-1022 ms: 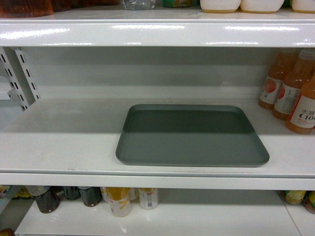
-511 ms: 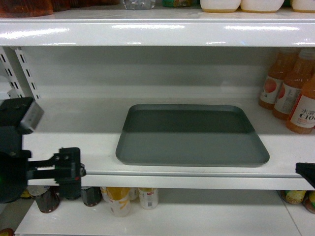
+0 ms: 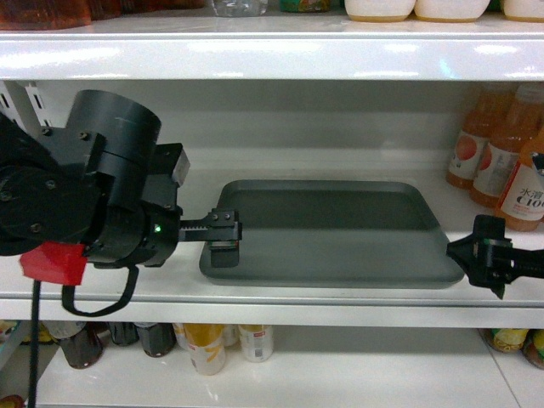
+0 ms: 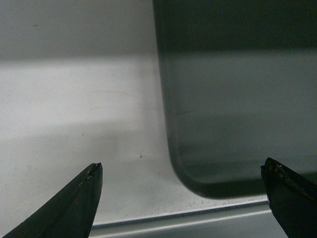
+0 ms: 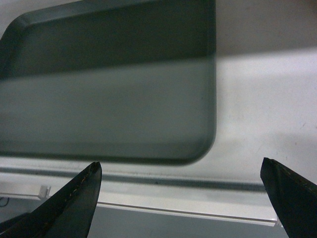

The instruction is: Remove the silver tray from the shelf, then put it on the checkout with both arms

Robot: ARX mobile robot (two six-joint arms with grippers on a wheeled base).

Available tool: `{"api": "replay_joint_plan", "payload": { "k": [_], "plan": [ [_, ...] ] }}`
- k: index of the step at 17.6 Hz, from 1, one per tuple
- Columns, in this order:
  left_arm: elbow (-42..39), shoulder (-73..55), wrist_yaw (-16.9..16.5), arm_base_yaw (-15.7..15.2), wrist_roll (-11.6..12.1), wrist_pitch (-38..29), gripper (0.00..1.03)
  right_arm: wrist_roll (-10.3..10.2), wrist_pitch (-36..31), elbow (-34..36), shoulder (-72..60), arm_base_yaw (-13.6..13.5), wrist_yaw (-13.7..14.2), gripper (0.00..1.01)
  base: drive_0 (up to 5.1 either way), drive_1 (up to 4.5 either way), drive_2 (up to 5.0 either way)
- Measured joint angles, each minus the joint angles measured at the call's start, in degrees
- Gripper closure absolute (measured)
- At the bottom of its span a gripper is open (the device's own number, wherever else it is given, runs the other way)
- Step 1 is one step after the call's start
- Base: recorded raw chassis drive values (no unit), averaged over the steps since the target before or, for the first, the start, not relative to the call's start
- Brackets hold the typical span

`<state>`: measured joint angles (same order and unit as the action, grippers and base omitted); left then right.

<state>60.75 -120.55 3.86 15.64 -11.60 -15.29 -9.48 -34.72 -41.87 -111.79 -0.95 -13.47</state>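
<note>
The dark grey-green tray lies flat on the middle shelf, near its front lip. My left gripper hovers open at the tray's front left corner. In the left wrist view that rounded corner of the tray sits between the wide-apart fingertips, and the gripper holds nothing. My right gripper stands open just off the front right corner. The right wrist view has the tray ahead of the open gripper, above the shelf lip. The checkout is out of view.
Orange drink bottles stand on the same shelf to the right of the tray. The upper shelf board hangs low overhead. Bottles and cans stand on the shelf below. My bulky left arm blocks the shelf's left part.
Both arms have come into view. The left gripper moved down and right to the tray's front left corner, the right one down and left to the front right corner. The tray has not moved.
</note>
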Motion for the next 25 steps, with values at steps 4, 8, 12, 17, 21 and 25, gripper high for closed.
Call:
{"api": "replay_joint_plan", "payload": {
  "k": [4, 8, 12, 17, 21, 25],
  "plan": [
    [6.9, -7.0, 2.3, -0.1, -0.4, 3.9, 0.05, -0.8, 3.8, -10.9, -7.6, -1.4, 3.0, 0.03, 0.0, 0.00, 0.0],
    [11.5, -10.2, 3.2, -0.9, 0.1, 6.5, 0.05, -1.0, 7.9, -18.8, -13.3, -2.1, 5.9, 0.03, 0.0, 0.00, 0.0],
    [13.7, -12.4, 4.0, -0.9, 0.0, 6.4, 0.05, 1.1, 15.3, -29.8, -21.1, -2.5, 8.8, 0.03, 0.0, 0.00, 0.0],
    [14.5, -13.1, 3.5, -1.0, -0.6, 6.9, 0.13, 5.9, 20.2, -35.1, -25.0, -3.3, 12.7, 0.07, 0.0, 0.00, 0.0],
    [14.6, -13.1, 1.9, -1.0, -1.0, 7.9, 0.49, 6.0, 21.7, -35.7, -25.2, -3.9, 12.4, 0.44, 0.0, 0.00, 0.0],
    [13.4, -12.9, 0.7, -0.7, -2.0, 6.5, 0.88, 5.9, 20.1, -34.9, -25.2, -3.5, 13.5, 0.83, 0.0, 0.00, 0.0]
  ]
}}
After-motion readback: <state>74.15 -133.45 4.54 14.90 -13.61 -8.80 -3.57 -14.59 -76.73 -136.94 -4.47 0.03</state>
